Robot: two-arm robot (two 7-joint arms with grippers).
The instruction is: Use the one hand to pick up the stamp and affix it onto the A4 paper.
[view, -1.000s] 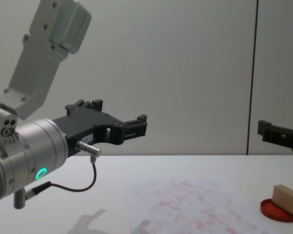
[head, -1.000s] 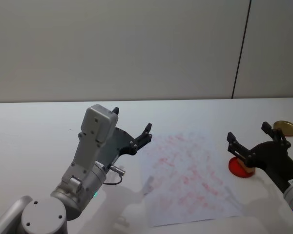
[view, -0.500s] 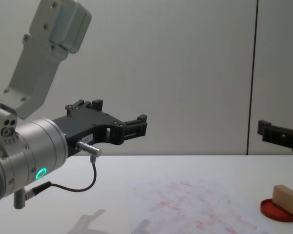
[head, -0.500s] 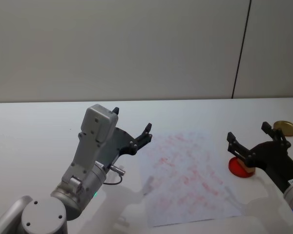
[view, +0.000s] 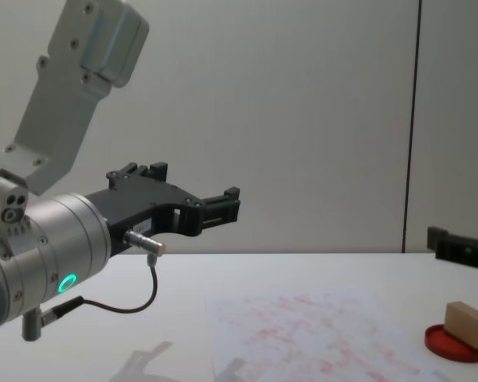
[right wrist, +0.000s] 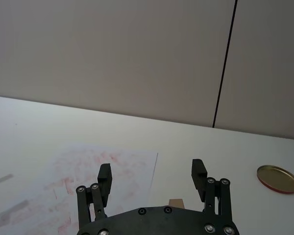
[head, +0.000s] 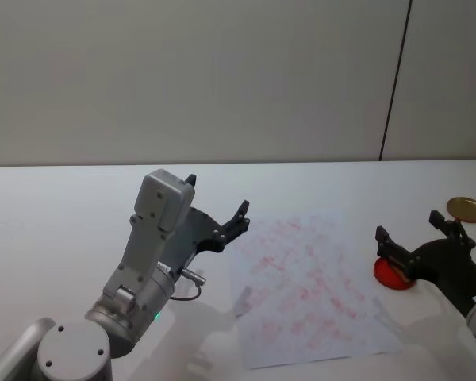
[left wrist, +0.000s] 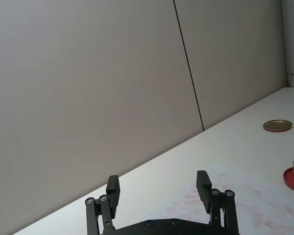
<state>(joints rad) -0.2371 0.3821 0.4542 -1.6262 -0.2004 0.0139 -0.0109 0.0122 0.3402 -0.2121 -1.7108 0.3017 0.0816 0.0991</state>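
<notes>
The right gripper (right wrist: 151,171) is held wide open above the stamp (view: 468,324), which is set on a red ink pad (view: 446,344) near the desk's (head: 55,206) right edge (just beside the A4 paper (head: 309,286)). The left gripper (head: 217,195) is held open, raised at the paper's left.

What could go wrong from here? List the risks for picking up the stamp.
1. The open right gripper hovers above the stamp, which sits on the red ink pad; an off-centre descent could knock it over.
2. The paper lies loose on the table, so pressing might drag it.
3. The left gripper hangs open near the paper's left edge, possibly in the way.
</notes>
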